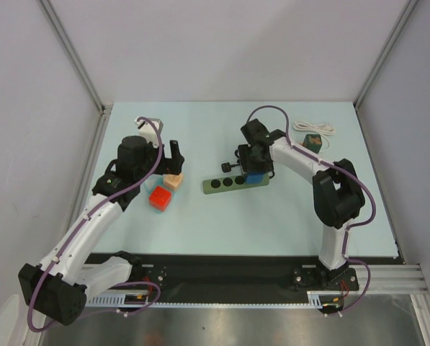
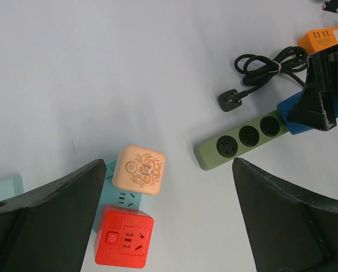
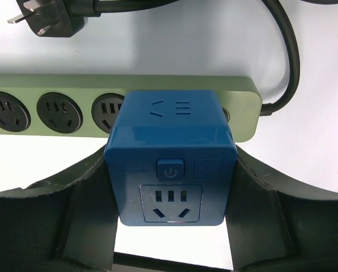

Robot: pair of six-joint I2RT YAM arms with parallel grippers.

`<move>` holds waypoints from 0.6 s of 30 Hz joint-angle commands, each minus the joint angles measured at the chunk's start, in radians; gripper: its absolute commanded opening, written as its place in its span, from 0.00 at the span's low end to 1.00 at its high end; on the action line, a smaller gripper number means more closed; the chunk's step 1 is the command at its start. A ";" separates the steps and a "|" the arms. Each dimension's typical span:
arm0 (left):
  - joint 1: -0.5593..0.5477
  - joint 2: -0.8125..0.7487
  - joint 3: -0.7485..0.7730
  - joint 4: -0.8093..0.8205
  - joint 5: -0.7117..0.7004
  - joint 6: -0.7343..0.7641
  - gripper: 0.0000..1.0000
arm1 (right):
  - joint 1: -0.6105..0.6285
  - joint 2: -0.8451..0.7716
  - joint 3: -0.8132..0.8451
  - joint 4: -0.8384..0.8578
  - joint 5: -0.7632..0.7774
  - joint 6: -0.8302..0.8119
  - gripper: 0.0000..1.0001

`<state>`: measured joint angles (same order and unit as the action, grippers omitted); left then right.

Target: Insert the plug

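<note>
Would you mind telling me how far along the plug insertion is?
Done: the blue cube plug is clamped in the right gripper. In hand: it sits over the end socket of the green power strip. Remaining: pressing it home if unseated, then releasing.

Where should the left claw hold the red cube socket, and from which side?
From above, on two opposite flat side walls of the red cube socket. Its socket face points up and the peach cube sits close at its far side, so the left claw should probably pinch the other two walls.
</note>
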<state>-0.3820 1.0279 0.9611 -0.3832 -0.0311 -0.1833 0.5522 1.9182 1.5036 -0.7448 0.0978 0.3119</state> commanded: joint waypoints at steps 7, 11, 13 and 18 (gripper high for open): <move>-0.005 0.009 0.001 0.023 0.008 -0.002 1.00 | 0.015 0.156 -0.013 -0.077 -0.133 0.021 0.00; -0.005 0.003 -0.002 0.021 0.011 -0.002 1.00 | 0.025 0.189 0.006 -0.125 -0.098 0.048 0.00; -0.005 0.000 -0.001 0.021 0.016 -0.004 1.00 | 0.031 0.194 0.000 -0.122 -0.067 0.064 0.00; -0.005 0.001 0.005 0.023 0.022 -0.008 1.00 | 0.046 0.164 -0.103 -0.010 -0.043 0.134 0.00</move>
<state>-0.3820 1.0367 0.9611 -0.3828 -0.0219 -0.1833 0.5579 1.9724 1.5433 -0.7513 0.1379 0.3557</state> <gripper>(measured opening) 0.996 0.650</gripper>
